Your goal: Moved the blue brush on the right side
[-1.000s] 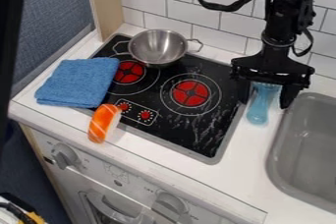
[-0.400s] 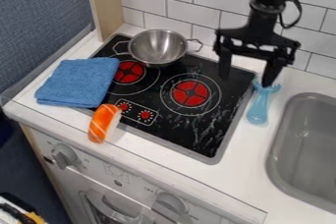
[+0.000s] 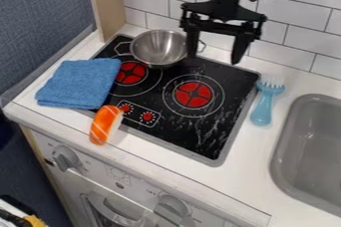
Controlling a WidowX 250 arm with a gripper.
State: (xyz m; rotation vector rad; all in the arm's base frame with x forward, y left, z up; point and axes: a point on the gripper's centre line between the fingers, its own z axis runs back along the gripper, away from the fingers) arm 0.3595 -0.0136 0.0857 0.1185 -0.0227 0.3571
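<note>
My gripper (image 3: 214,57) hangs open over the back edge of the stove, right of the steel pot, with nothing between its fingers. The blue brush (image 3: 263,106) lies on the white counter strip between the stove's right edge and the sink. Its bristles point to the back wall and its handle to the front. The gripper is up and to the left of the brush, apart from it.
A steel pot (image 3: 158,48) stands on the back of the black stove (image 3: 206,138). A folded blue cloth (image 3: 79,82) and a sushi toy (image 3: 106,124) lie at the left. The grey sink (image 3: 307,146) is at the right, the tiled wall behind.
From above the brush, my gripper has moved left and up to the stove's back edge. The brush has stayed in the same place, and its bristles are now uncovered.
</note>
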